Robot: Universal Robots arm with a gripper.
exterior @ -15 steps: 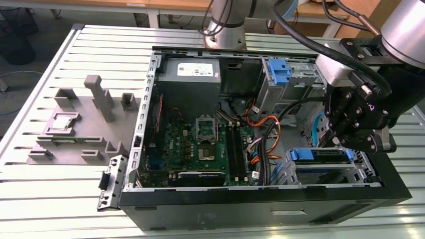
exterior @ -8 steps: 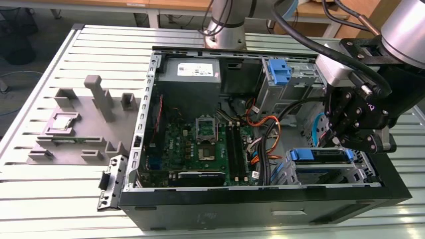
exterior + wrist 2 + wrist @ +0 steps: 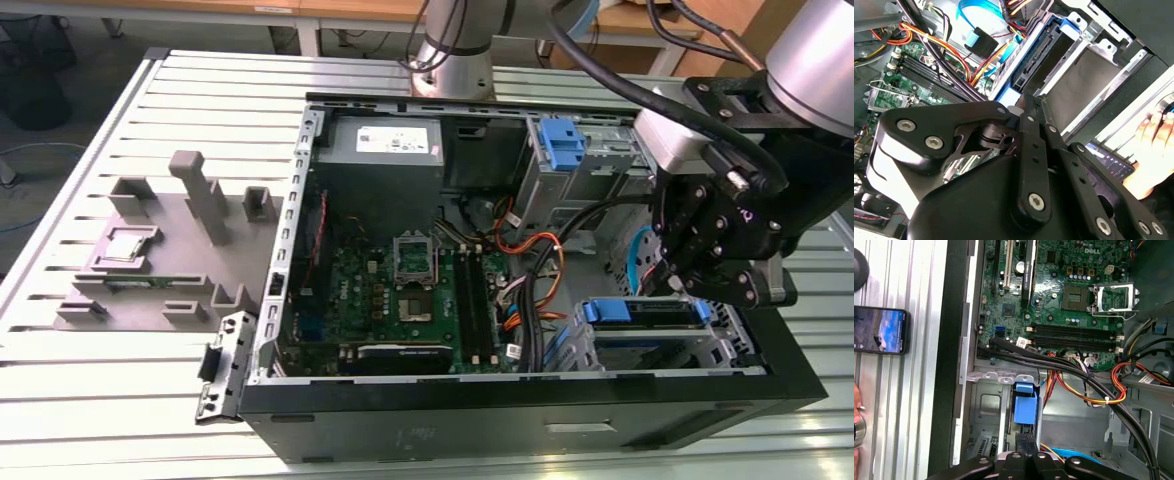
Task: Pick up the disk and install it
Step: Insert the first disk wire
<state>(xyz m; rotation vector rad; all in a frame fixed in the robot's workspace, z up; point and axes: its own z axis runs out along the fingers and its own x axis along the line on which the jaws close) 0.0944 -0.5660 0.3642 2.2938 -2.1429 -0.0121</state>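
Nearest in the exterior view is the black wall of an open computer case (image 3: 534,425), which lies on its side on a slatted metal table (image 3: 120,400). Just behind that wall, at the exterior view's right, a silver drive bay (image 3: 641,352) holds the disk (image 3: 647,313). The disk sits in the top of the bay with its blue bracket visible at both ends. In the second wrist view the disk (image 3: 1030,64) shows a dark connector edge framed in blue. The 1 black gripper (image 3: 690,290) hangs directly over the disk, touching or nearly touching it. It is not clamped on the disk but free of it. In the first wrist view the gripper (image 3: 1024,441) points at a blue tab. Further in, a green motherboard (image 3: 400,295) covers the case floor, with orange and black cables (image 3: 534,270) beside it. A moulded grey fixture tray (image 3: 160,250) lies on the table at the exterior view's left. At the far end of the case stand a grey power supply box (image 3: 387,148) and a tall blue latch piece (image 3: 561,145). In the first wrist view a phone (image 3: 880,330) lies on the table outside the case. In the second wrist view a person's hand (image 3: 1154,132) shows beside the case.
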